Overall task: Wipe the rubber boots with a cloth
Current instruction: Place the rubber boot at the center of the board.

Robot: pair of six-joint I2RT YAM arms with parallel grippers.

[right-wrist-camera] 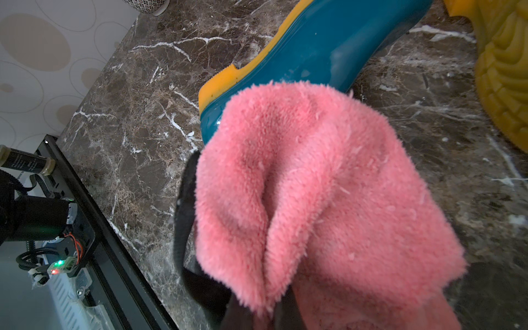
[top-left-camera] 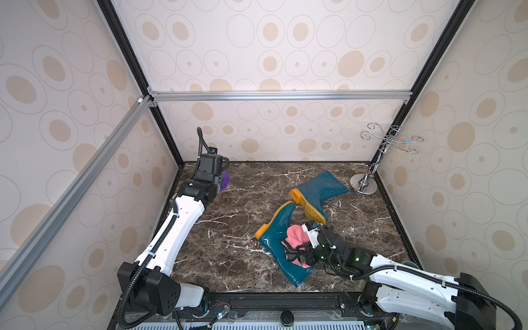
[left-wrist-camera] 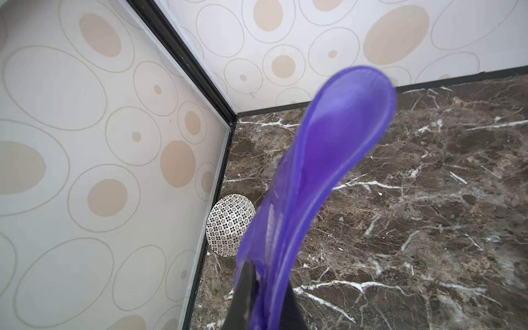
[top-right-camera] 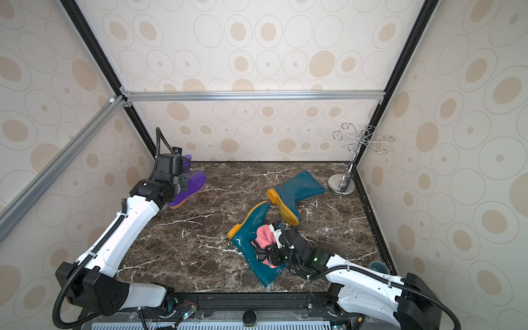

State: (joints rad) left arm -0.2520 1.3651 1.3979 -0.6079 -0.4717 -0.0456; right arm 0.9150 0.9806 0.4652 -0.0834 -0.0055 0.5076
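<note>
My left claw (left-wrist-camera: 265, 297) is clenched on the purple boot (left-wrist-camera: 328, 171), which stretches straight out ahead of it over the table's (left-wrist-camera: 428, 200) back corner. I cannot tell whether its sole touches the table. Just beside the boot, a little past this claw, a patterned bowl (left-wrist-camera: 228, 225) sits against the wall.

My right claw (right-wrist-camera: 257, 314) is well apart from the left one and is grasping the cloth (right-wrist-camera: 314, 185). The pink pile bunches out in front of its fingers. The cloth rests on the shaft of the nearer teal boot (top-left-camera: 274, 243), which lies on its side right under this claw with its foot pointing away. Beyond the claw, the farther teal boot (top-left-camera: 320, 185) also lies on its side, its yellow sole turned toward me. The nearer boot's toe is just beside the heel of the farther one. Past that boot, a chrome rack (top-left-camera: 368, 177) stands in the far corner.
</note>
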